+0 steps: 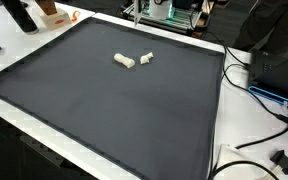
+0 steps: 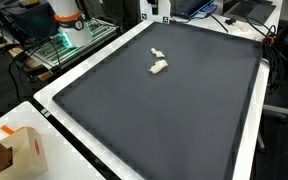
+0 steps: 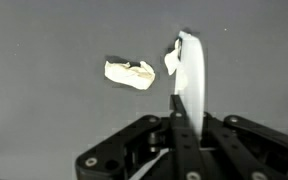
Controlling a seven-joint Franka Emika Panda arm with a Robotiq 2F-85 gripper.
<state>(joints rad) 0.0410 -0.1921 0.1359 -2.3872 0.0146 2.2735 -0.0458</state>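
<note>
Two small white crumpled pieces lie close together on a dark mat (image 1: 114, 110), far from its edges. They show in both exterior views: one piece (image 1: 125, 61) (image 2: 159, 68) and the other piece (image 1: 146, 58) (image 2: 157, 53). Both exterior views show the gripper at the top edge. In the wrist view my gripper (image 3: 184, 100) comes in from the bottom, high above the mat. Its jaws are drawn together on a long white strip (image 3: 192, 75) that stands up between them. The strip partly hides the smaller piece (image 3: 171, 61). The larger piece (image 3: 130, 72) lies to its left.
The mat rests on a white table (image 2: 59, 112). Cables (image 1: 249, 85) and a black box (image 1: 284, 60) sit past one side. An orange-and-white robot base (image 2: 69, 20) stands at the back, and a cream-white cardboard box (image 2: 24, 150) sits at a near corner.
</note>
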